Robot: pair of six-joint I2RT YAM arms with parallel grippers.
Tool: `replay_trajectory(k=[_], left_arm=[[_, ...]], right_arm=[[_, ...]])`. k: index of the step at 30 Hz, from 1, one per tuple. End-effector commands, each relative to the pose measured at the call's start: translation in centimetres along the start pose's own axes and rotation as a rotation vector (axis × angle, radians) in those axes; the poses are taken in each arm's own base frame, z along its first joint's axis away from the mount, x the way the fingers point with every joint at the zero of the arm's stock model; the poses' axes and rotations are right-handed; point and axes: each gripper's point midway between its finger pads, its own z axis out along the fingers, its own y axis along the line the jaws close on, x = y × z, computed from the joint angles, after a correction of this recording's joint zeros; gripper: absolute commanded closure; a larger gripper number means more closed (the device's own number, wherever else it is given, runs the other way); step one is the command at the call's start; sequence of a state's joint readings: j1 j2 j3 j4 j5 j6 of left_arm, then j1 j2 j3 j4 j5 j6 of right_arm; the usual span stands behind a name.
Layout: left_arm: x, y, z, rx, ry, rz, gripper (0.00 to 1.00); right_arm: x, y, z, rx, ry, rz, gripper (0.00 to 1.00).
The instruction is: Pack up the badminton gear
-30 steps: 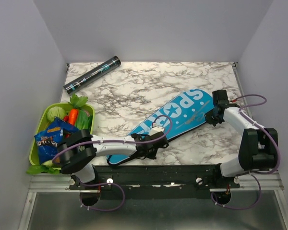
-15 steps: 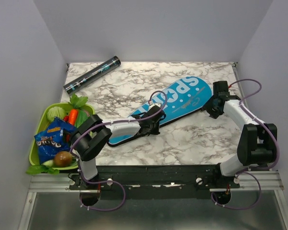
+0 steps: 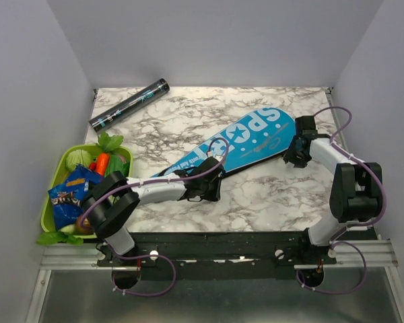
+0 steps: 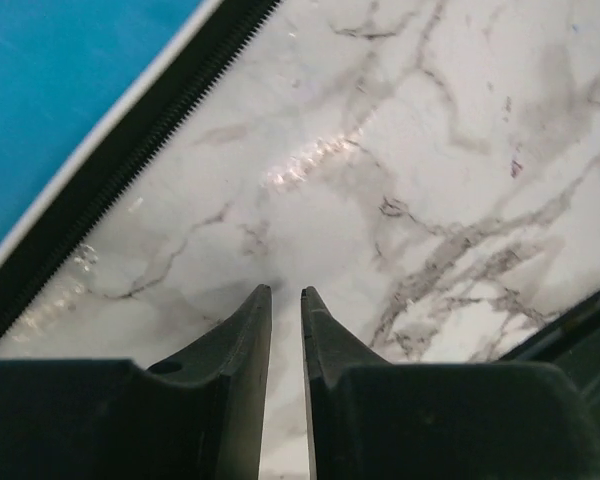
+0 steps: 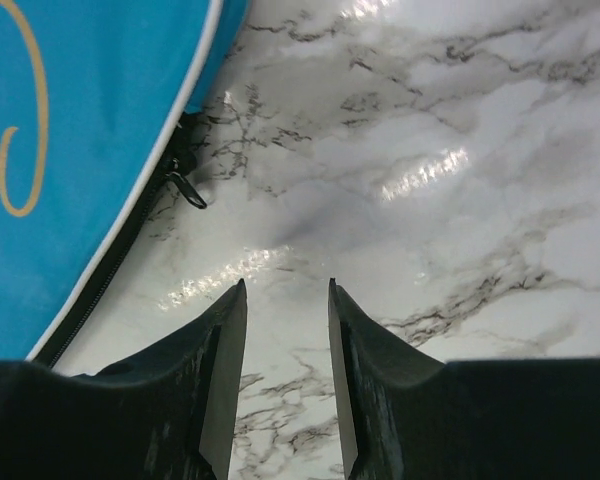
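Observation:
The long blue "SPORT" racket cover (image 3: 246,145) lies slantwise on the marble table, its wide end to the right. In the left wrist view its blue cloth and black zip (image 4: 60,90) fill the top left. My left gripper (image 3: 210,188) (image 4: 286,292) sits on the near side of the cover's narrow part, nearly shut, with only marble in the slit. My right gripper (image 3: 295,156) (image 5: 286,285) hovers beside the wide end (image 5: 70,150), slightly open and empty. The dark slim tube (image 3: 129,104) lies at the back left. No rackets or shuttlecocks show.
A green basket (image 3: 54,185) with vegetables and a blue snack packet (image 3: 71,195) stands at the left edge. A zip pull (image 5: 185,185) hangs off the cover's edge near my right fingers. Grey walls close in the table on three sides.
The cover has slid away from the near edge and turned, its narrow end now farther back. My left gripper moved back with it, then came nearer again. My right gripper shifted slightly back and left.

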State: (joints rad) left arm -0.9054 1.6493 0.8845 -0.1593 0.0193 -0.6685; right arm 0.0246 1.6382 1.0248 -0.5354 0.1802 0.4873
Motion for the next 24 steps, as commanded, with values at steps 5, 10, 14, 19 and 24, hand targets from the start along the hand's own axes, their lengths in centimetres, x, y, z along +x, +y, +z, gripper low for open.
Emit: replay_trajectory(k=[5,10,14,19,24], left_arm=[[-0.5,-2.3,-3.5,0.079,-0.03,0.049,0.72],[-0.9,-2.1,-3.8,0.06,-0.043,0.08,0.72],[-0.8,-1.6,-3.5,0.034,-0.033,0.098,0.72],[-0.6,-2.0,-3.2,0.059,-0.027,0.088,0.72],[-0.5,-2.1,-3.0,0.063,-0.02,0.086,0.72]], right_arm=[[-2.5,3.1,0.7,-0.158,-0.062,-0.154,0.55],[-2.8,3.4,2.0,-0.145,-0.046,-0.184,0.55],[-3.1,3.6,2.7,-0.148,-0.041,-0.206,0.55],[-3.6,4.2,2.7,-0.17,-0.047,-0.241,0.56],[-3.2,4.6,3.6,-0.187,-0.002,-0.27,0.66]])
